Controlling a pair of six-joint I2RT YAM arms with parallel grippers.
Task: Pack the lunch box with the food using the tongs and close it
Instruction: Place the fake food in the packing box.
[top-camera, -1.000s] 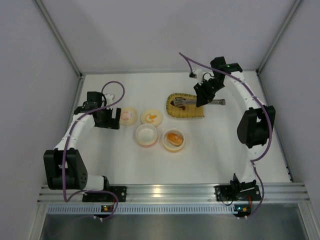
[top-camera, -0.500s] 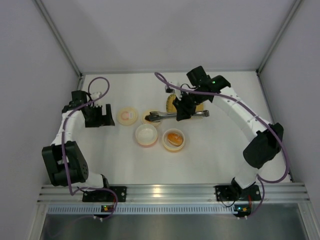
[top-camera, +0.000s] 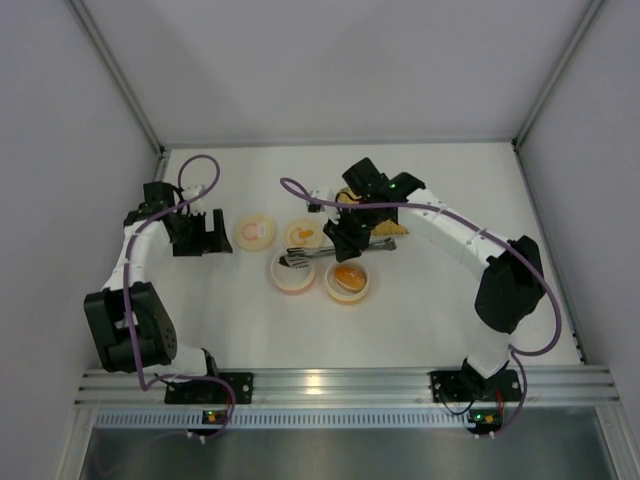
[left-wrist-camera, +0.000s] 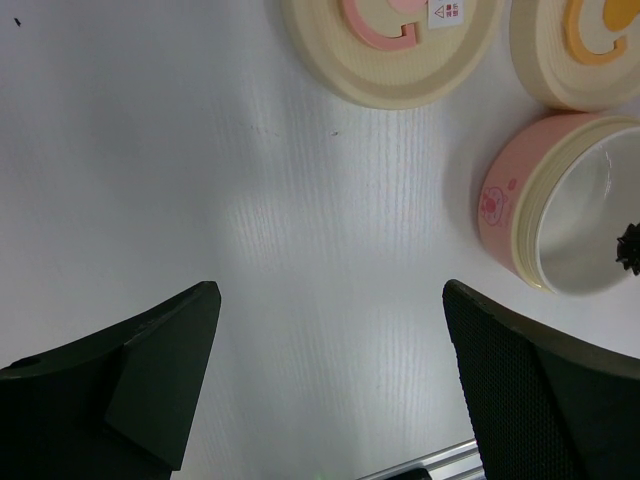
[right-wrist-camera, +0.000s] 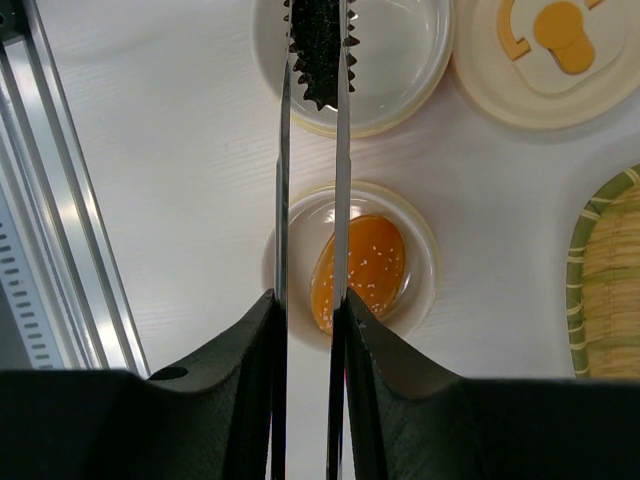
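Now: my right gripper (right-wrist-camera: 310, 300) pinches tongs (right-wrist-camera: 341, 150), dark piece (right-wrist-camera: 317, 50) gripped at tips over open bowl (right-wrist-camera: 437, 75); left gripper (left-wrist-camera: 330, 295) spread wide near lids (left-wrist-camera: 320, 50).

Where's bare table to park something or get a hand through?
Free: near strip between the pink bowl, the orange-food bowl and the front rail; right side past the right arm; back strip behind the tray. Crowded: centre, where both bowls, the pink-marked lid, the orange-marked lid, the tray and the tongs in the right gripper bunch up.
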